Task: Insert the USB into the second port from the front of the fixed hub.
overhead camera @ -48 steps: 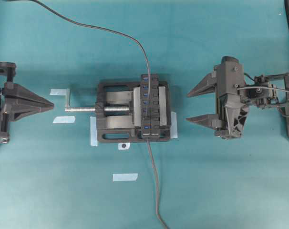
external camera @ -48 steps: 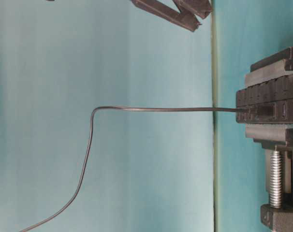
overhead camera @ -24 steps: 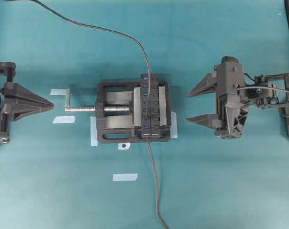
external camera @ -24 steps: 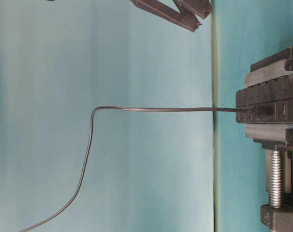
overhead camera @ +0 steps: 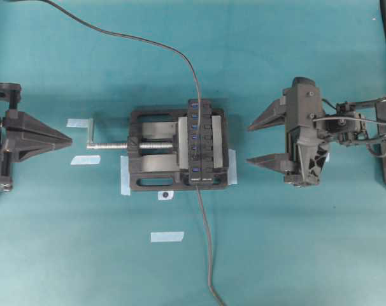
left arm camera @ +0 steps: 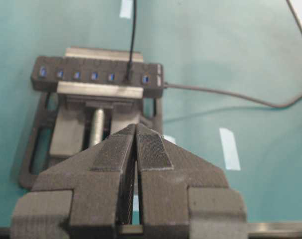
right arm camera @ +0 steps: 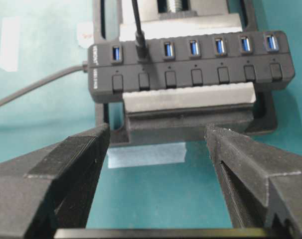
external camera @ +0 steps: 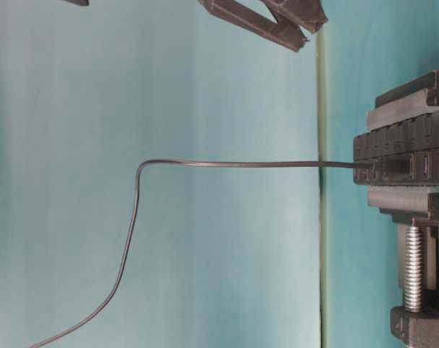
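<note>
With the USB (right arm camera: 139, 39) apparently seated in the second port of the fixed hub (right arm camera: 191, 62), clamped in the vise (overhead camera: 148, 167) mid-table, the right gripper (overhead camera: 264, 141), jaws wide and empty, should retreat straight, clear of the cable (external camera: 227, 164), while the left gripper (left arm camera: 136, 149) sits closed.

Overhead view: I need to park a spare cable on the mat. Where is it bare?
Bare mat lies between the vise and left gripper, apart from tape strips and the vise's screw and crank handle, and below the right gripper. The hub and USB cable crowd the middle.
</note>
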{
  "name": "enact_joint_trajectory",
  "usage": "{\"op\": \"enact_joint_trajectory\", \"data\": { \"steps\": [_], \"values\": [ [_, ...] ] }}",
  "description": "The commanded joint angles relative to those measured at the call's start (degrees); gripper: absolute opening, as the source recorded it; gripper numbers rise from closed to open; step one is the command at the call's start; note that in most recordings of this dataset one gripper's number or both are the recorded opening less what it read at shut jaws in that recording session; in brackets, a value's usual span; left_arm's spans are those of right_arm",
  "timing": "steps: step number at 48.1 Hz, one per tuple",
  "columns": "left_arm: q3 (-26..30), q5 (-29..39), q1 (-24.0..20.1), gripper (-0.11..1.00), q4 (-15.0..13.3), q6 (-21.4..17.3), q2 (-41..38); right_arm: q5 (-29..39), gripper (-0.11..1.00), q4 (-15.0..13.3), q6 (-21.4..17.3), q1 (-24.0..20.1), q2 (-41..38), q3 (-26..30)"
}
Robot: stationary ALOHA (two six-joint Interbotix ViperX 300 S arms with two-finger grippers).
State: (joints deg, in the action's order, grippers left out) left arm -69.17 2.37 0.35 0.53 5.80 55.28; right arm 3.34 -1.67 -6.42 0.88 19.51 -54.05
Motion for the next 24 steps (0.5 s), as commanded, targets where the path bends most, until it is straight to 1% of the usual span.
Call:
{"op": "enact_joint_trajectory", "data": {
  "steps": [1, 24],
  "values": [
    [0.6, -0.4, -0.1, 0.0, 0.0, 0.1, -0.4, -0.5, 0.87, 0.1, -0.7, -0.1, 0.4, 0.5],
    [0.2, -0.5, -0.1, 0.0, 0.0, 0.2, -0.4, -0.5, 0.87, 0.1, -0.7, -0.2, 0.4, 0.8]
  ]
}}
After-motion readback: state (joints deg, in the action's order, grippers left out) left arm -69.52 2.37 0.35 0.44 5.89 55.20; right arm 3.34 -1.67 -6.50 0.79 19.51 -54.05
